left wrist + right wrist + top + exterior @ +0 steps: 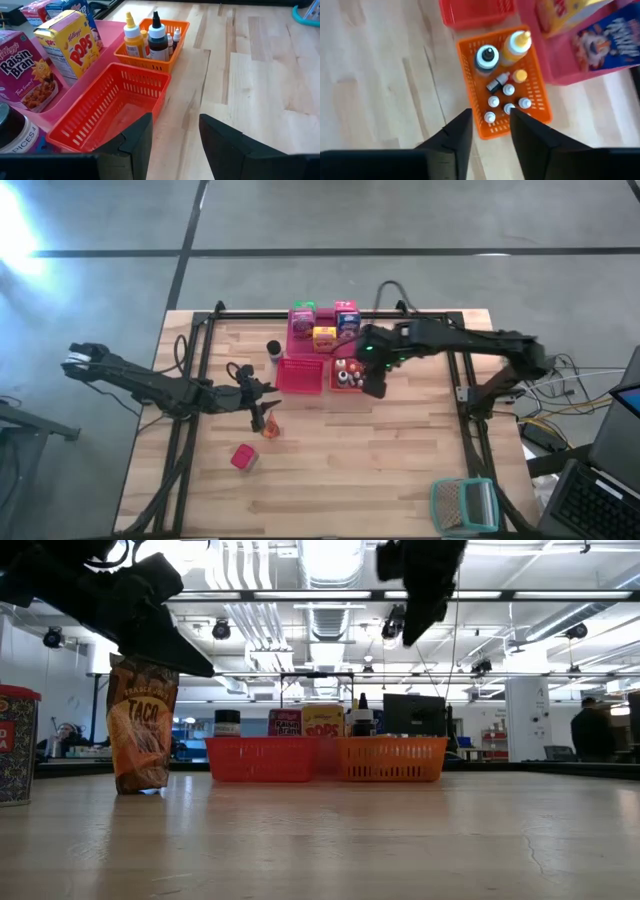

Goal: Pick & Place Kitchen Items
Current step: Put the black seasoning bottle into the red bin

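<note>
A brown-orange taco bag (pixel 270 427) (pixel 140 725) stands upright on its base on the table. My left gripper (pixel 262 405) (pixel 175 125) is open and empty, just above and beyond the bag, pointing toward the red basket (pixel 120 107). A red can (pixel 243 457) (pixel 14 745) stands nearer the near edge. My right gripper (pixel 375 385) (pixel 491 117) is open and points down over the orange basket (pixel 535 107), which holds several small bottles (pixel 488 57). Cereal cartons (pixel 75 42) stand on the pink tray (pixel 302 343). A dark spice jar (pixel 273 352) stands beside the tray.
The red basket (pixel 302 375) and orange basket (pixel 348 377) sit side by side mid-table in front of the pink tray. A teal-framed mesh thing (pixel 463 505) lies at the near right corner. Bare wood shows along the near half and on the right.
</note>
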